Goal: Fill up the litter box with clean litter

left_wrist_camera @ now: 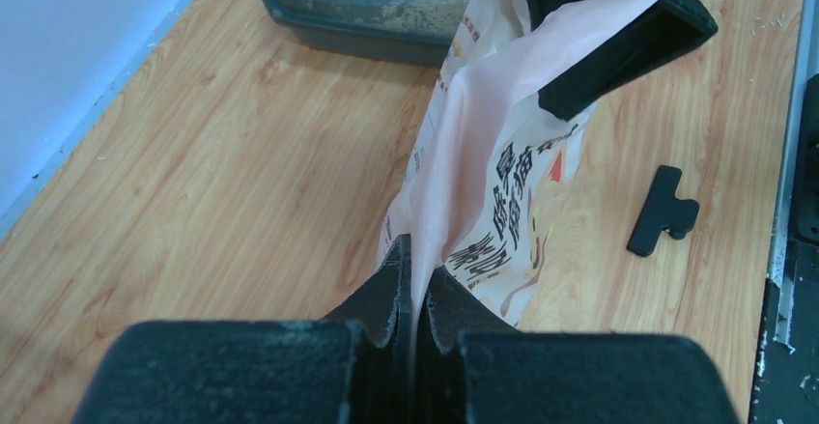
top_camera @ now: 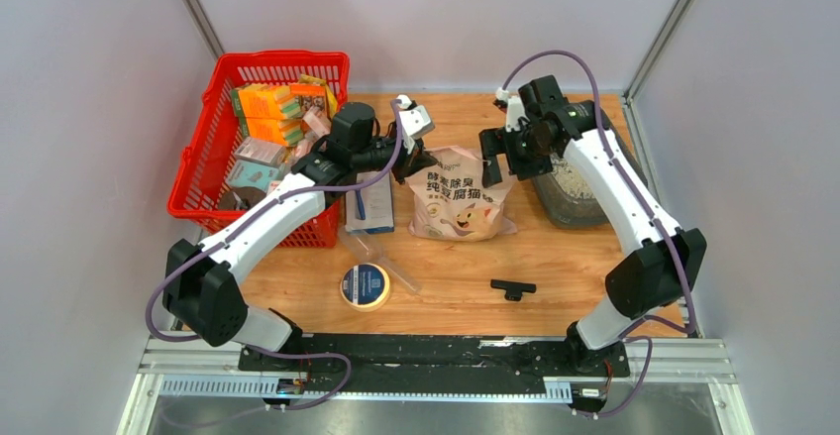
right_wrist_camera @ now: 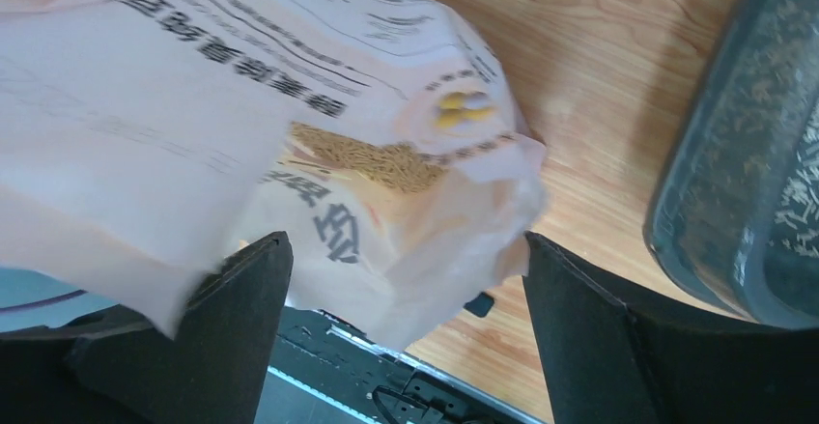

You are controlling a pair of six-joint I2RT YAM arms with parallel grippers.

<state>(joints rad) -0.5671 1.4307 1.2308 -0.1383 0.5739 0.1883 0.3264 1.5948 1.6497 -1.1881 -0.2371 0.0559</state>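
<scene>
At the far left of the overhead view a red basket [top_camera: 260, 148] is sitting full of packets and playing no part here. Just right of it, the left claw [top_camera: 413, 118] is pinching the top edge of the pink litter bag [top_camera: 461, 202]. In the left wrist view its fingers [left_wrist_camera: 386, 294] are pressing together with only the thin film between them, so it is clamped on the bag. Toward the bottom middle a roll of tape [top_camera: 365, 286] and a black clip [top_camera: 512, 288] are lying on the table [top_camera: 555, 257], apart from the bag. The bag itself is resting on the wood in the middle of the frame.

Further right, the right claw [top_camera: 503, 153] is hanging at the bag's upper right corner with its jaws standing wide apart. In the right wrist view that corner is bulging between the two fingers [right_wrist_camera: 241, 294] without being squeezed. At the right edge, partly under the right arm, the litter box [top_camera: 579, 207] is lying just beside the bag, with pale litter [top_camera: 577, 172] covering part of its floor.

The step in hand looks like getting a two-handed hold on the bag for pouring. Next, the right claw is going to need to close on that corner. Then both claws will be opening and letting go of the bag
</scene>
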